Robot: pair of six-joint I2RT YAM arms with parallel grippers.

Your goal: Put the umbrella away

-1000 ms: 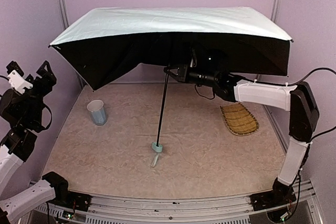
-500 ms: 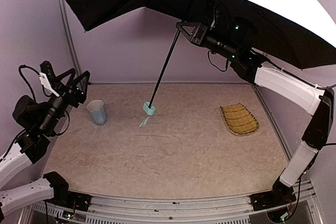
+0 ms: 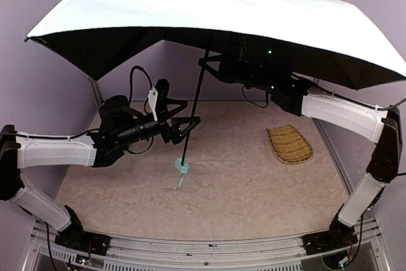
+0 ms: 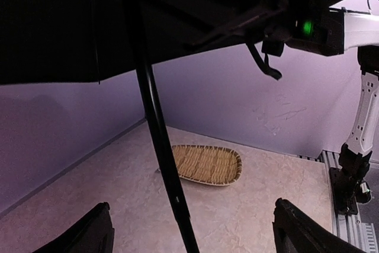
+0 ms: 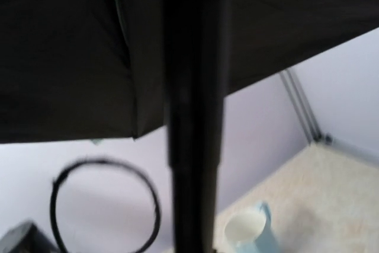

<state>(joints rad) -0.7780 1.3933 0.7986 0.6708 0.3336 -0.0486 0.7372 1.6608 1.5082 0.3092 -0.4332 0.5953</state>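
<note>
The umbrella is open, with its pale mint canopy spread over the table and its black underside facing down. Its thin black shaft slants down to the pale green handle, which is just above or on the table. My right gripper is shut on the shaft high up under the canopy; its wrist view shows the shaft very close and blurred. My left gripper is open with a finger on either side of the shaft at mid height. In the left wrist view the shaft runs between the wide-apart fingers without touching them.
A woven straw tray lies at the right of the table and also shows in the left wrist view. A light blue cup stands at the back left; my left arm hides it in the top view. Purple walls enclose the table.
My left arm has swung in from the left wall to the shaft, with its jaws open around it. My right arm has raised and tilted the umbrella, and the handle has moved up and slightly left.
</note>
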